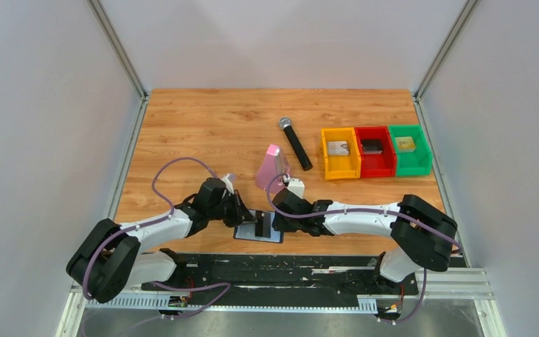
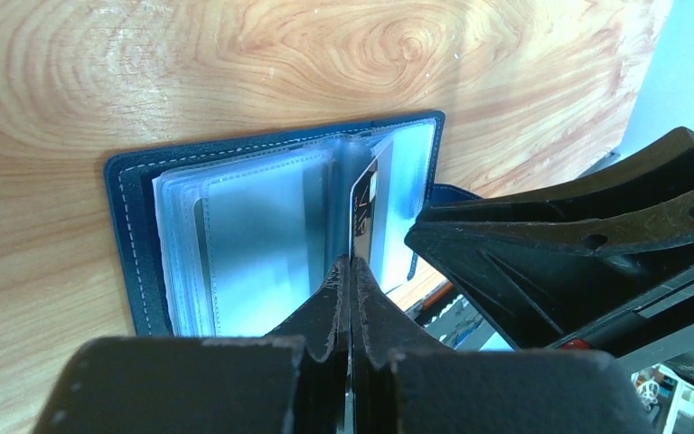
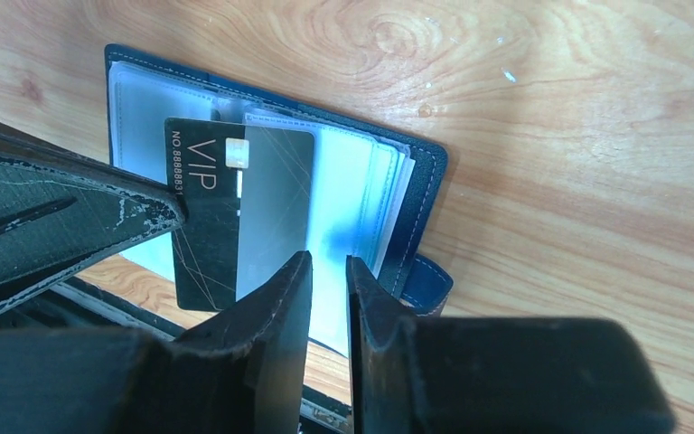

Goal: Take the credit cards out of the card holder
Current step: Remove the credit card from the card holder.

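Left end effector [image 2: 351, 269] is clamped shut on the free edge of a dark credit card [image 3: 206, 226] marked VIP. About half the card is bare; the other half sits under a clear sleeve of the card holder [image 3: 426, 181]. The holder lies open on the wood surface [image 3: 560, 136], navy cover down, between the two arms at the near edge.

Key relation: the sleeved half lies away from the left end effector, toward the holder's snap-tab side. The way out is therefore back toward the left arm, along the sleeve opening. The card's print runs along the gripped edge, so its long axis probably lies across the pull.

Right end effector [image 3: 329, 271] is over the pale sleeves just beside the card, fingers a narrow gap apart. Can't tell if it pinches a sleeve or only pins the holder.

Left arm has the card; right looks like the brace.
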